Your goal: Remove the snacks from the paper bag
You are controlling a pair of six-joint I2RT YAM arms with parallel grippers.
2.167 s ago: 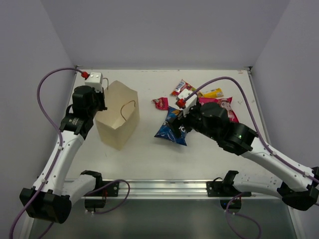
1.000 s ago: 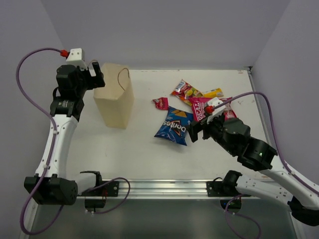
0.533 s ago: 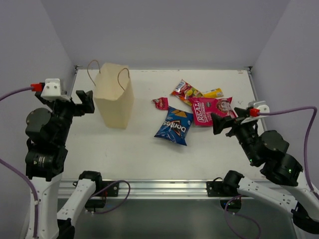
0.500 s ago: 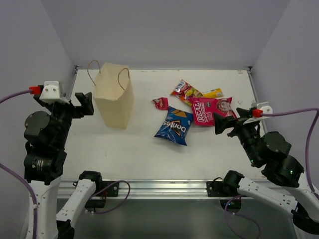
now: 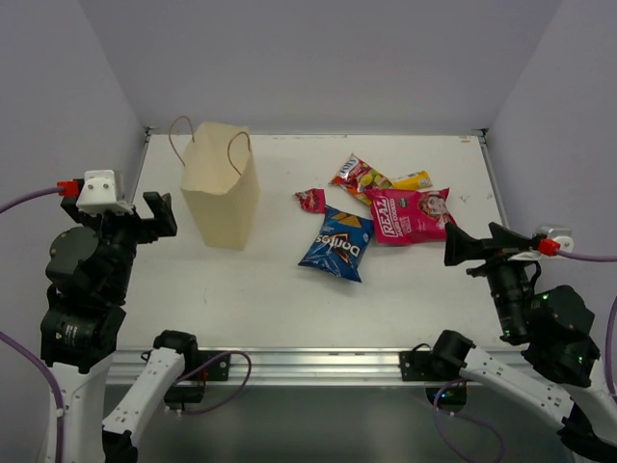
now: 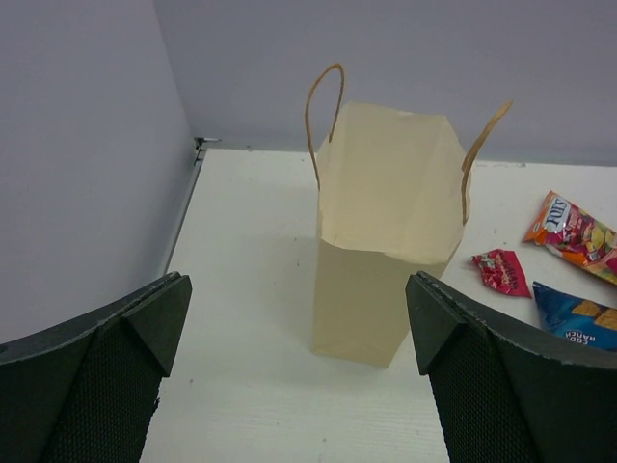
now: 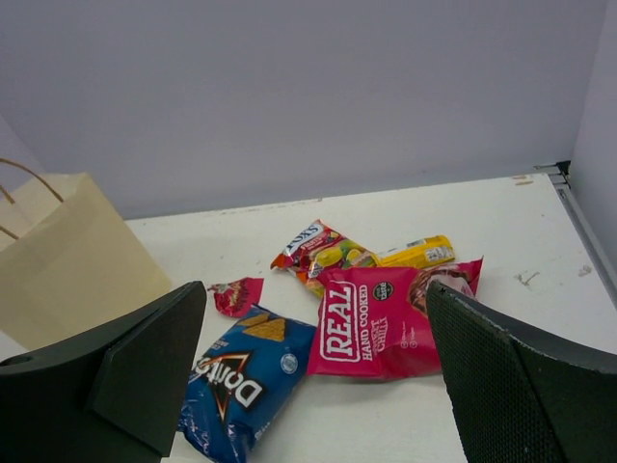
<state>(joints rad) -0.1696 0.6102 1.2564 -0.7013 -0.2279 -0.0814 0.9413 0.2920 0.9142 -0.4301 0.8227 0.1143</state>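
Observation:
The cream paper bag [image 5: 220, 188] stands upright at the table's left, handles up, and fills the left wrist view's middle [image 6: 381, 231]. The snacks lie together on the table to its right: a blue Doritos bag [image 5: 335, 243], a pink bag [image 5: 407, 214], a red-yellow candy pouch [image 5: 359, 176], a yellow bar [image 5: 413, 179] and a small red wrapper [image 5: 309, 200]. My left gripper [image 5: 149, 217] hangs open, apart from the bag on its near left [image 6: 297, 286]. My right gripper [image 5: 479, 249] is open and empty, near and right of the snacks [image 7: 316, 289].
Grey walls close the table on the left, back and right. A metal rail [image 5: 318, 365] runs along the near edge between the arm bases. Purple cables trail from both wrists. In the right wrist view the paper bag [image 7: 72, 260] shows at the left edge.
Both arms have moved up and out to the sides, away from the bag and the snacks. The bag, tilted at first, now stands upright. The snacks have not moved in the last second.

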